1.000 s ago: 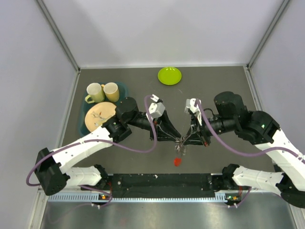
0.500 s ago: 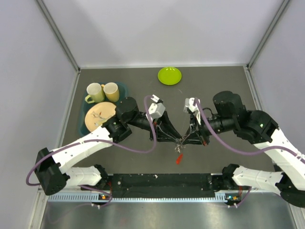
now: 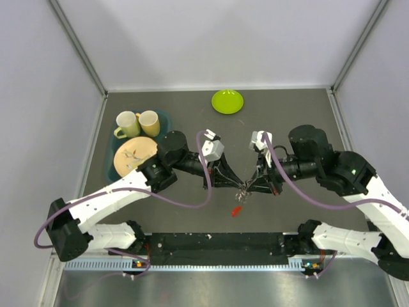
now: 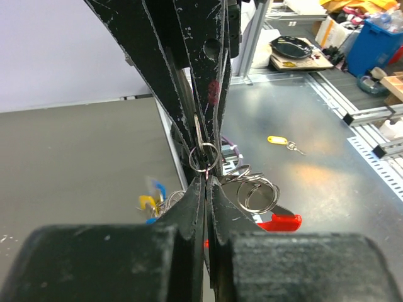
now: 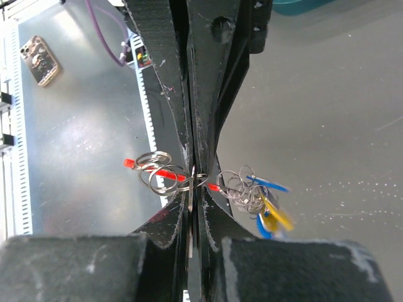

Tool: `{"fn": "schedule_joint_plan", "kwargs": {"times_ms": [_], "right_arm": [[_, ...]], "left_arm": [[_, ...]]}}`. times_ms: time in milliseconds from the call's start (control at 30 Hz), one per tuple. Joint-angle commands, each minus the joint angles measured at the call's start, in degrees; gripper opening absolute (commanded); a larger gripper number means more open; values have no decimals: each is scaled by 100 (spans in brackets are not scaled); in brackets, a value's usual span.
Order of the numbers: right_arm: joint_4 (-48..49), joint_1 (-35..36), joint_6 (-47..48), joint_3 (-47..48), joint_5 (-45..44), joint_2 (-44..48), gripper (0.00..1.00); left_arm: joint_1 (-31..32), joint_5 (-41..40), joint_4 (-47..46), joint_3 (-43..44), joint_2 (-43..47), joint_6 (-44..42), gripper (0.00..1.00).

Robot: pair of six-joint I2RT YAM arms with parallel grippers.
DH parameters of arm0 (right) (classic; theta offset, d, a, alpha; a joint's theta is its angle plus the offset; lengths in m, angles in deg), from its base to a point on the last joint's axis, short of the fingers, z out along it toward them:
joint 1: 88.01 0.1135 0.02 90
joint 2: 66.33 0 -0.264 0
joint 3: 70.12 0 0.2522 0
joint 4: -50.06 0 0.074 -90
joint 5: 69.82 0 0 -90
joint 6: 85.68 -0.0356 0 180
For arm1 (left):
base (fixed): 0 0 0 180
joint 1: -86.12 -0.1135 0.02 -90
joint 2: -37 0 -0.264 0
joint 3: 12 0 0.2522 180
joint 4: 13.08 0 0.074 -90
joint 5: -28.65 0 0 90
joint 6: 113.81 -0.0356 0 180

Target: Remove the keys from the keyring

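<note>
Above the table's near middle, my left gripper point(image 3: 238, 187) and right gripper point(image 3: 248, 187) meet tip to tip. The left wrist view shows the left gripper point(image 4: 206, 178) shut on a small silver keyring point(image 4: 203, 157) at its tips. Opposite it, the right gripper point(image 5: 192, 181) is shut on the flat silver blade of a key point(image 5: 189, 217) that carries this ring point(image 5: 199, 178). More wire rings point(image 4: 255, 192) and a red tag point(image 4: 281, 221) hang on one side. Blurred blue and yellow tags point(image 5: 268, 212) hang on the other. From above, the red tag point(image 3: 236, 210) dangles below both grippers.
A lime-green dish point(image 3: 227, 101) lies at the back centre. Two cups point(image 3: 128, 123) point(image 3: 149, 121) and a tan plate point(image 3: 134, 155) sit on a teal tray at the left. Grey walls enclose three sides. A yellow-tagged key point(image 4: 278, 139) lies on the metal bench beyond the table.
My left gripper has shut on the ring. The red tag has swung slightly up and to the left. Both arms have barely shifted.
</note>
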Motion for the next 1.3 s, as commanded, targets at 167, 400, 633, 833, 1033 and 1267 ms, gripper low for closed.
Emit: {"fn": "schedule_joint_plan", "kwargs": {"times_ms": [167, 400, 633, 833, 1033, 1267], "right_arm": [[322, -8, -288, -186, -320, 431, 3], [366, -8, -297, -388, -198, 457, 0], [480, -8, -262, -274, -250, 440, 0], [866, 1, -17, -256, -207, 536, 0], [1130, 1, 291, -440, -364, 598, 0], [1438, -8, 555, -792, -847, 598, 0]], "left_arm": [[37, -380, -48, 7, 422, -539, 0], [37, -583, -260, -161, 615, -609, 0], [37, -609, -67, -178, 694, -1125, 0], [124, -1030, 785, 15, 808, -2197, 0], [212, -2164, 1147, 217, 1019, -3323, 0], [511, -3219, 1445, 305, 1213, -4493, 0]]}}
